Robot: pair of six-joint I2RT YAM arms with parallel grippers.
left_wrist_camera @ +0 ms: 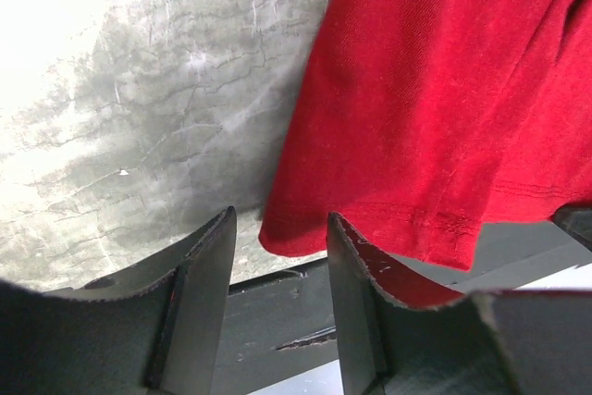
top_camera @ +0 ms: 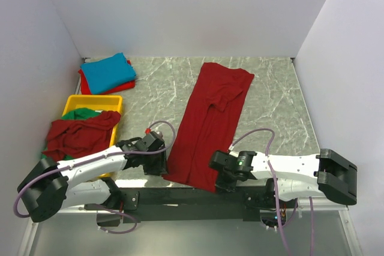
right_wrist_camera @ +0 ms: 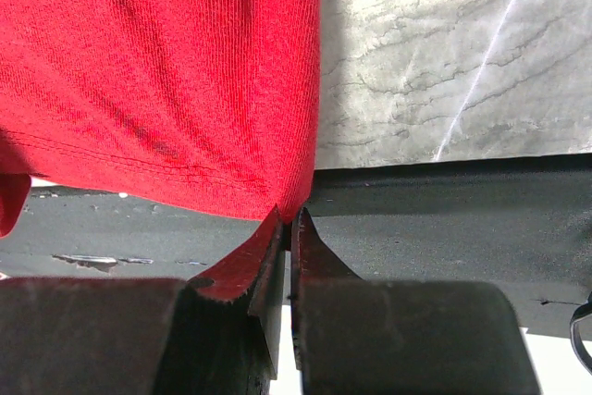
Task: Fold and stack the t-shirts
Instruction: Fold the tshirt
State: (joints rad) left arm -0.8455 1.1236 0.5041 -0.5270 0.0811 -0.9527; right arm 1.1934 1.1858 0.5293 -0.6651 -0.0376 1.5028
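Marbled surface (top_camera: pixel 276 100) shows open room right of one spread red t-shirt (top_camera: pixel 213 112); my right end effector (right_wrist_camera: pixel 287 219) clamps its near hem, left end effector (left_wrist_camera: pixel 277 219) released.

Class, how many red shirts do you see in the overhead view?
3. A long red shirt lies mid-table; a crumpled red shirt drapes over the yellow tray; a folded red shirt sits under the blue shirt far left. Others may be hidden.
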